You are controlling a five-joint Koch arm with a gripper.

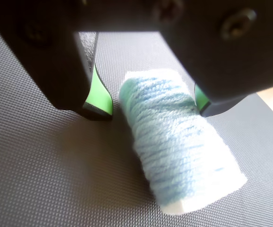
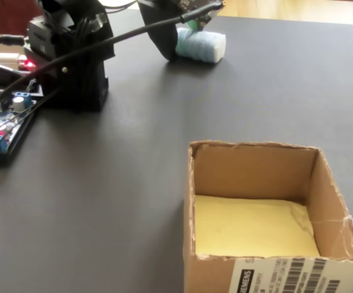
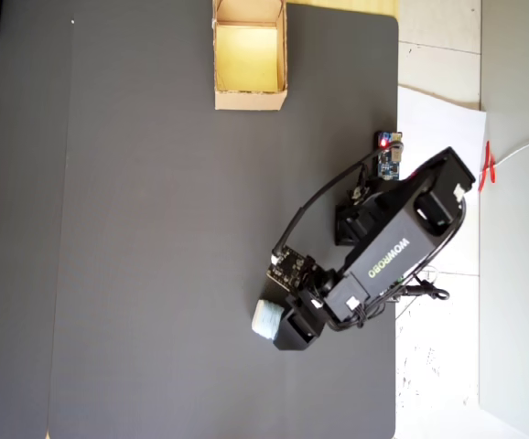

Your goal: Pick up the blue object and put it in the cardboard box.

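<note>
The blue object (image 1: pixel 174 142), a pale blue-white ribbed roll, lies on its side on the dark mat. Its far end sits between the jaws of my gripper (image 1: pixel 153 109), which is open. The left green pad (image 1: pixel 98 97) stands a gap away from it, and the right green pad (image 1: pixel 201 98) is close against its side. In the fixed view the blue object (image 2: pixel 202 45) is at the far end of the mat under the gripper (image 2: pixel 190 25). The cardboard box (image 2: pixel 250 172) stands open and empty in the foreground. In the overhead view the box (image 3: pixel 250 99) is at the top and the blue object (image 3: pixel 266 320) low at centre.
The arm's black base (image 2: pixel 72 61) and a circuit board (image 2: pixel 5 122) with wires stand at the left of the fixed view. The dark mat's right edge (image 3: pixel 397 137) borders white paper (image 3: pixel 434 119) in the overhead view.
</note>
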